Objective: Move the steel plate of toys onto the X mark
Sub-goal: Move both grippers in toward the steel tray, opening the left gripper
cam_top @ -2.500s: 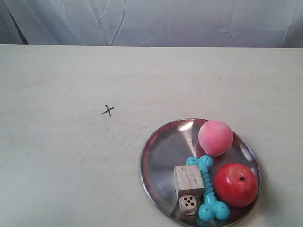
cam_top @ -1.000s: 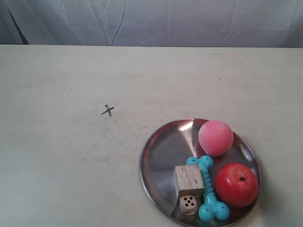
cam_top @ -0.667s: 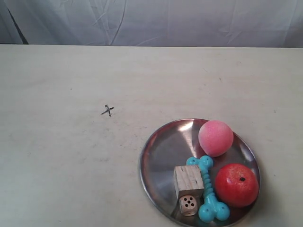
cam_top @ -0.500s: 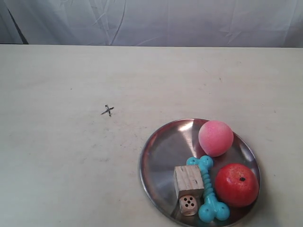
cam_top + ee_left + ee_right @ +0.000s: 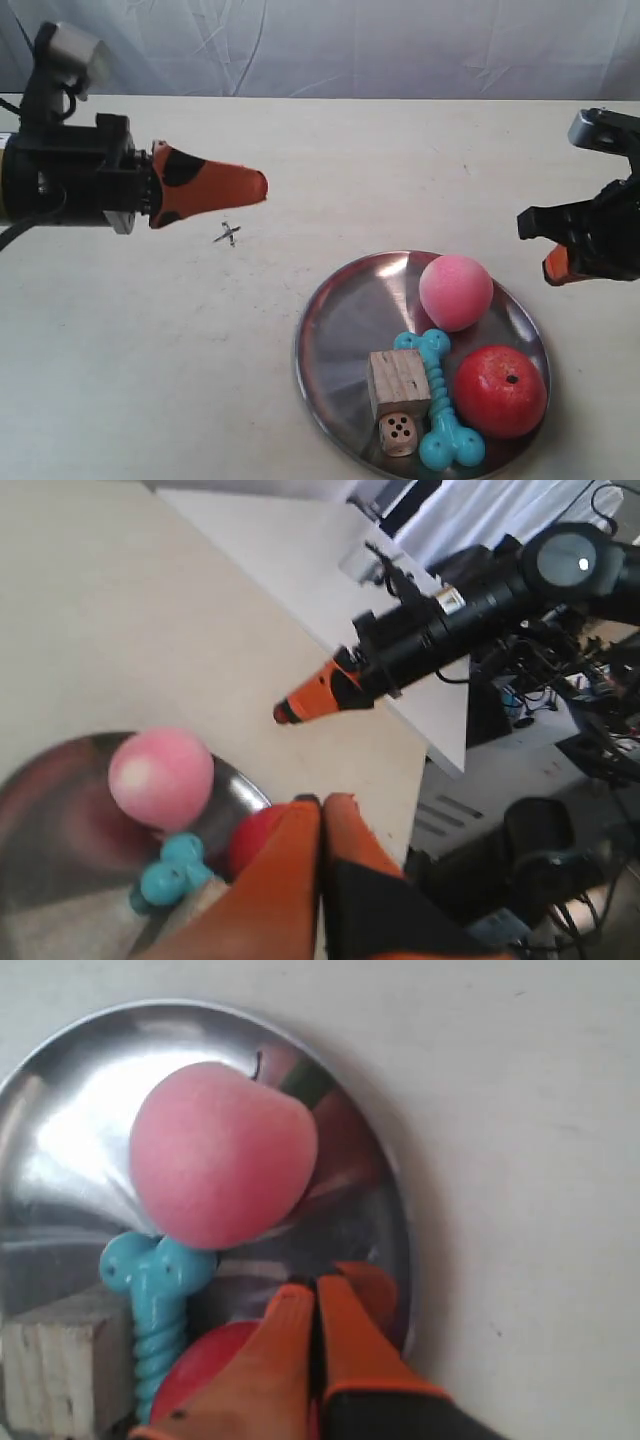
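— Both arms have swung into shot; a moment ago only the table and its load showed! The left arm points its tip near the X mark, and the right arm hangs just beside the steel plate.

— Any grip yet?

— None. The left jaws are pressed together, empty. The right jaws are the same, above the rim by the red apple-like ball.

— And the plate?

— Hasn't budged. It sits well apart from the X, carrying all 5 toys: pink ball, turquoise bone, wooden cube, die.

— Progress?

— Approach only, I'd say. Opening, taking the rim, crossing and centring remain.
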{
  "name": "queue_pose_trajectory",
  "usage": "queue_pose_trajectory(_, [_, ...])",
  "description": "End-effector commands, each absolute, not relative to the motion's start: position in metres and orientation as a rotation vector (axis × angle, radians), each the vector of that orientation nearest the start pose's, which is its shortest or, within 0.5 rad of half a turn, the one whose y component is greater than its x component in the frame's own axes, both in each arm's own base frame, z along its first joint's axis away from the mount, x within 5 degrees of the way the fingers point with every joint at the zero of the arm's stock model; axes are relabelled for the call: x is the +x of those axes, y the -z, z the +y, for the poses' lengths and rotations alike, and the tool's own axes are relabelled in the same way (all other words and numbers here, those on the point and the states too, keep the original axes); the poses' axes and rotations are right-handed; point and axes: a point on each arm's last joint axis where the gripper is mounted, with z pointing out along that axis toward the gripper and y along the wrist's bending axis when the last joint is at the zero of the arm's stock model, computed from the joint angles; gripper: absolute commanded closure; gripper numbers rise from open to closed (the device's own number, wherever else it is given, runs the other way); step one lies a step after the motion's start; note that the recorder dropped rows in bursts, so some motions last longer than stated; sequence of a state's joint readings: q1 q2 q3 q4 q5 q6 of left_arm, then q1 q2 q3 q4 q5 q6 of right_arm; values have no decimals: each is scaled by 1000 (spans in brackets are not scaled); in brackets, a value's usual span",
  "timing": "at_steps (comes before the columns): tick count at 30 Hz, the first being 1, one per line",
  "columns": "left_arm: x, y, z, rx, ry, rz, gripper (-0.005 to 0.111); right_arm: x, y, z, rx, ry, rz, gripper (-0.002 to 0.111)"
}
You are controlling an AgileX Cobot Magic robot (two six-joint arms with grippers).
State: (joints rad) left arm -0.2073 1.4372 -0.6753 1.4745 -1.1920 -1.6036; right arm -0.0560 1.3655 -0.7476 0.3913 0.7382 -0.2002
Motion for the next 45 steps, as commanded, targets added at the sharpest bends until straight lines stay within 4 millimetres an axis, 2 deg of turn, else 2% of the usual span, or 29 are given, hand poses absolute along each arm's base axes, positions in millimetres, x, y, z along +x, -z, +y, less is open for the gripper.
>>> queue_pose_trajectory(1, [216,-251,-140,741,1560,1904,107,244,-211,-5,224,-341,2767,109])
queue_pose_trajectory(4, [215,-249,-141,717,1593,1971,107,244,-211,-15,284,-331,2759,109])
queue_pose_trajectory(5, [218,-245,-140,688,1556,2026,107,244,-209,-20,314,-328,2761,109])
queue_pose_trajectory(8, [237,-226,-128,496,1186,2321,107,245,-200,-33,431,-333,2787,109])
queue_pose_trajectory(10, [250,-217,-117,301,994,2368,107,243,-194,-35,466,-363,2836,109])
queue_pose_trajectory(12, [257,-212,-114,224,923,2384,107,241,-190,-34,468,-392,2890,109])
queue_pose_trajectory(15, [261,-198,-115,184,950,2447,107,241,-185,-33,477,-418,2917,109])
queue_pose_trajectory(20, [263,-148,-124,213,1067,2625,107,244,-182,-27,432,-522,2915,109])
queue_pose_trajectory(22, [266,-136,-123,238,1037,2650,107,244,-183,-25,402,-561,2907,109])
queue_pose_trajectory(24, [273,-132,-120,383,915,2600,107,244,-185,-22,358,-619,2896,109])
queue_pose_trajectory(27, [285,-140,-121,743,761,2417,107,244,-187,-16,306,-704,2886,109])
queue_pose_trajectory(30, [293,-151,-127,1040,693,2204,107,243,-189,-10,252,-761,2879,109])
queue_pose_trajectory(33, [298,-164,-133,1352,596,1916,107,243,-190,-6,230,-774,2886,109])
queue_pose_trajectory(35, [299,-171,-136,1569,418,1692,107,242,-190,-5,229,-791,2891,109])
queue_pose_trajectory(37, [302,-175,-137,1690,197,1575,107,242,-190,-5,226,-800,2896,109])
queue_pose_trajectory(39, [306,-176,-135,1757,-8,1534,107,241,-190,-4,226,-806,2898,109])
queue_pose_trajectory(41, [315,-178,-130,1711,-136,1599,107,241,-190,-4,226,-806,2898,109])
queue_pose_trajectory(42, [318,-180,-130,1607,-123,1680,107,241,-191,-4,225,-805,2895,109])
queue_pose_trajectory(45, [325,-189,-126,1008,2,2045,107,241,-191,-5,219,-799,2897,109])
